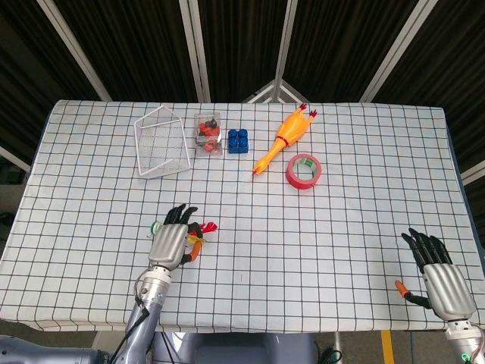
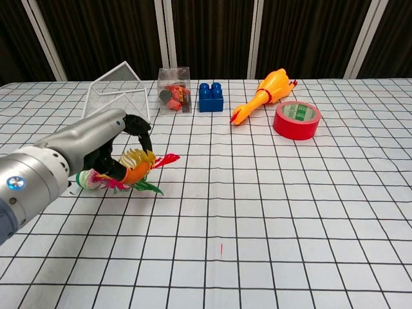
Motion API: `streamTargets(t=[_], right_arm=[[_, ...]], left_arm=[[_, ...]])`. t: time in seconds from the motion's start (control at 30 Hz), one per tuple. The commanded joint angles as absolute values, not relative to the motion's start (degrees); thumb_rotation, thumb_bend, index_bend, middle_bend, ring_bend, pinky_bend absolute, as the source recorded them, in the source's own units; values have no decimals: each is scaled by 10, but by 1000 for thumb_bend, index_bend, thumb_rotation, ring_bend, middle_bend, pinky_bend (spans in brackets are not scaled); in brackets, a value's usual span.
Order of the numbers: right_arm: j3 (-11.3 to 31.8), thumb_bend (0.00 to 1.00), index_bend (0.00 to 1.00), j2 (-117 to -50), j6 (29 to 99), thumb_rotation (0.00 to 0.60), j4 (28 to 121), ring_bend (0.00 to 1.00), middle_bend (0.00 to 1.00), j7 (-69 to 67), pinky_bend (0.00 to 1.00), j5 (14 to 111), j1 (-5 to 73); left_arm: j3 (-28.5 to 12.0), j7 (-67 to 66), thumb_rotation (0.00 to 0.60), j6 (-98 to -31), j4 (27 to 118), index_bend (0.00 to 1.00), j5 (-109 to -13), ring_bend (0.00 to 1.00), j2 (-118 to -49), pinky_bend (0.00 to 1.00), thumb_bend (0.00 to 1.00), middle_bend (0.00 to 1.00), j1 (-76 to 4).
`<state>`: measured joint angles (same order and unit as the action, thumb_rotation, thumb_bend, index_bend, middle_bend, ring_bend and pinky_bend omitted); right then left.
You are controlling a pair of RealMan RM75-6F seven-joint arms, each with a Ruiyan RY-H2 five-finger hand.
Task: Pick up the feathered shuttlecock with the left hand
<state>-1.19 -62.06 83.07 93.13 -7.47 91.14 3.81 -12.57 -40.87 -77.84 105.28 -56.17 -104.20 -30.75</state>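
The feathered shuttlecock (image 2: 132, 172) has red, yellow and green feathers and a green and white base. My left hand (image 2: 90, 149) grips it, fingers curled over the feathers, and holds it a little above the checked table. From the head view the left hand (image 1: 170, 243) covers most of the shuttlecock (image 1: 198, 231), with red feathers poking out to the right. My right hand (image 1: 439, 282) hovers over the table's near right corner, fingers apart, holding nothing.
Along the far side stand a white wire basket (image 1: 161, 142), a clear box of small parts (image 1: 207, 133), a blue brick (image 1: 238, 140), a rubber chicken (image 1: 284, 137) and a red tape roll (image 1: 303, 171). The checked tablecloth (image 1: 303, 243) covers the table.
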Motion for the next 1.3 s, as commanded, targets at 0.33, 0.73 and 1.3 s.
streamTargets(t=[0.33,0.73,1.3], right_arm=[[-12,339,0,-622,831,600,934,0,0,-72,0,910,37],[-11,339,0,-623,829,600,935,0,0,-71,0,906,37],[-11,339,0,-622,827,600,936,0,0,-70,0,905,37]], left_arm=[[-119,-260,600,-803,1114,585,-639,0,-954,0,671,117,-257],[-111,-104,600,-808,1091,585,-703,0,-925,0,669,117,-221],[-105,72,600,-767,1065,585,-725,0,-926,0,660,117,-206]])
